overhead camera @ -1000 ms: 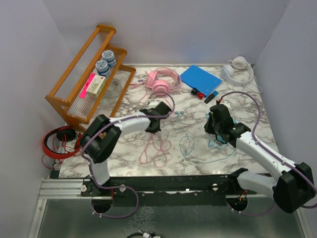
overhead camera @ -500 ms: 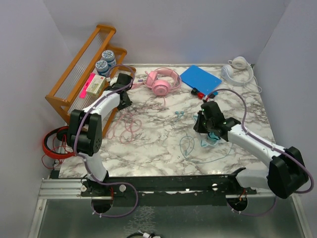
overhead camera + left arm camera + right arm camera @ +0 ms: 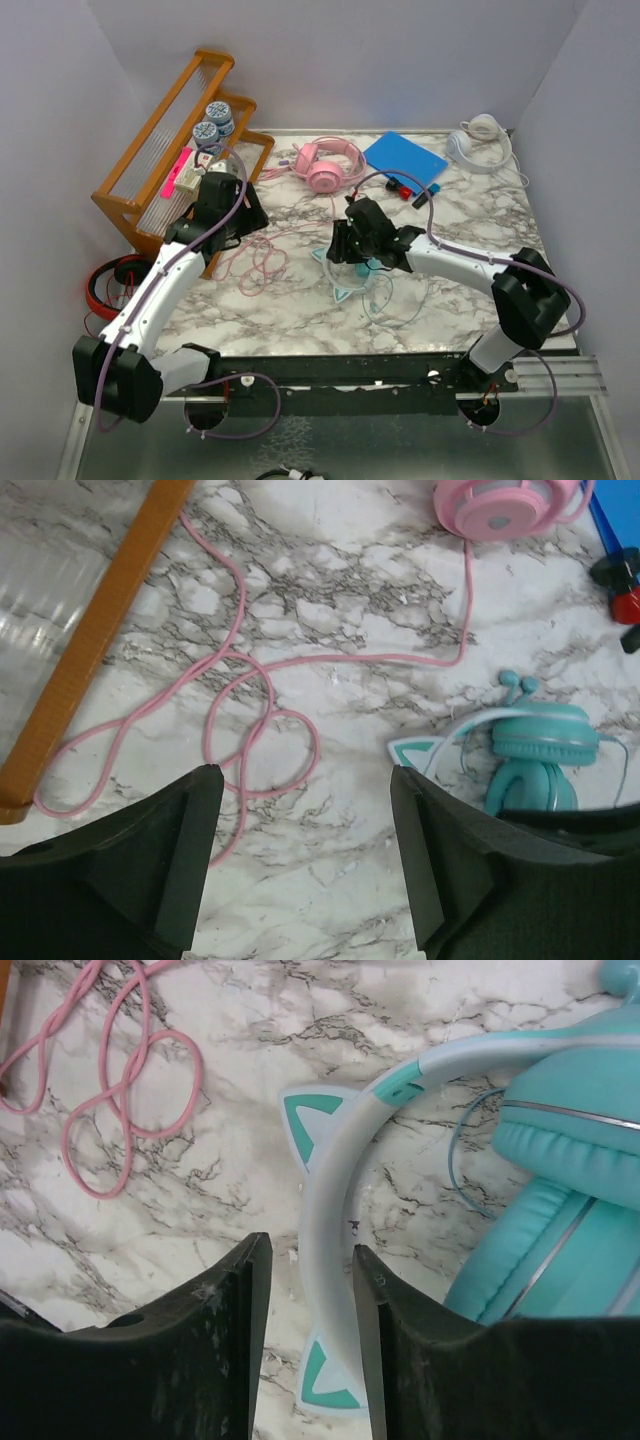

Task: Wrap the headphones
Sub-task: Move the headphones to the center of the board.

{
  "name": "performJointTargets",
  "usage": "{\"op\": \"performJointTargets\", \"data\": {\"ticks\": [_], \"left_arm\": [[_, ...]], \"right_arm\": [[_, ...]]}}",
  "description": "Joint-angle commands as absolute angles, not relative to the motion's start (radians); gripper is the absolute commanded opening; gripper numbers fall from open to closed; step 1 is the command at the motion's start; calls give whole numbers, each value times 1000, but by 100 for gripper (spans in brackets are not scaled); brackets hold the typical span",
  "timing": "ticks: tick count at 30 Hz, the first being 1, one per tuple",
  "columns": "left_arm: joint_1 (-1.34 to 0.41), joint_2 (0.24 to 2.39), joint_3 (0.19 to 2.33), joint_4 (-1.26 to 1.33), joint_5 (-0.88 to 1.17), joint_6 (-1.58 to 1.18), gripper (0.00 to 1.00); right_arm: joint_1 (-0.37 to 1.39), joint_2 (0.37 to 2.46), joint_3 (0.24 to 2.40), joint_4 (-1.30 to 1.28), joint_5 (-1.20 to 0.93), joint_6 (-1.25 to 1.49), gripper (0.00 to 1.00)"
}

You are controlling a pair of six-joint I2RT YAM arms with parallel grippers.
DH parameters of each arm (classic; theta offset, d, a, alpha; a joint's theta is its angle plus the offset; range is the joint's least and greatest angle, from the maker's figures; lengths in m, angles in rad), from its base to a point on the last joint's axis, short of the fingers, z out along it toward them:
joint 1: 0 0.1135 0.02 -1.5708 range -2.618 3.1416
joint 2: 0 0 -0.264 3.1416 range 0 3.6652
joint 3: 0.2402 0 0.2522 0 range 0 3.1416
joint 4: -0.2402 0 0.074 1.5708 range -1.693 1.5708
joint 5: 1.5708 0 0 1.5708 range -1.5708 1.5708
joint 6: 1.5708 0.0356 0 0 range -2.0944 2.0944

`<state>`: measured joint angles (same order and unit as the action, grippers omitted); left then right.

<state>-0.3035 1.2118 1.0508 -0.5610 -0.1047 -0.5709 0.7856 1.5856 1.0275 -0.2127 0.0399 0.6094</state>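
Teal cat-ear headphones [image 3: 345,282] lie at the table's middle. My right gripper [image 3: 350,250] hangs over them, open. In the right wrist view its jaws [image 3: 308,1260] straddle the pale headband [image 3: 330,1180] with a gap on the left side; the teal ear cup [image 3: 570,1160] lies to the right. My left gripper [image 3: 238,212] is beside the rack, open with marble and part of the pink cable in view between its fingers [image 3: 302,790]. The pink cable [image 3: 250,710] lies in loose loops ahead of it and runs up to the pink headphones [image 3: 325,168]. White headphones [image 3: 478,140] rest at the back right.
A wooden rack [image 3: 165,150] with two tins [image 3: 212,122] and a pink-labelled box stands along the left edge. A blue pad [image 3: 405,155] and small red and black items [image 3: 410,190] lie at the back. Red-and-black headphones [image 3: 115,285] sit off the table's left side.
My left arm swung from the middle to the rack, opened and left the pink cable lying in loops. My right arm dragged the teal headphones leftward to the centre and its jaws parted.
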Motion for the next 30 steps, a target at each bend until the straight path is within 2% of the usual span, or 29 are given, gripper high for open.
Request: {"op": "performJointTargets", "data": {"ticks": [1,4,6,7,11,16,18,22,25,27,30], "left_arm": [[-308,1123,921,-529,53,-560,75],[-308,1084,862,-529,36,-580,80],[-307,1062,842,-551,-63,-638,98],[-306,1051,835,-561,-103,-672,99],[-298,1019,802,-600,-165,-800,99],[-324,1024,723,-482,18,-887,99],[-406,1043,722,-474,-5,-938,99],[-645,1102,743,-452,-136,-1054,98],[-718,1185,754,-409,-155,-1115,96],[-754,1258,780,-392,-168,-1141,94],[-799,1371,844,-382,-194,-1150,92]], "right_arm": [[785,1623,1050,-144,-47,634,47],[785,1573,1045,-176,-5,585,49],[783,1520,1028,-200,67,550,50],[781,1488,1016,-209,101,533,50],[757,1360,953,-242,204,499,50],[712,1216,888,-271,291,493,57],[694,1187,879,-300,316,496,58],[640,1150,862,-349,345,523,69],[611,1122,845,-367,373,549,84],[599,1103,836,-368,376,552,90],[597,1078,824,-364,375,551,92]]}}
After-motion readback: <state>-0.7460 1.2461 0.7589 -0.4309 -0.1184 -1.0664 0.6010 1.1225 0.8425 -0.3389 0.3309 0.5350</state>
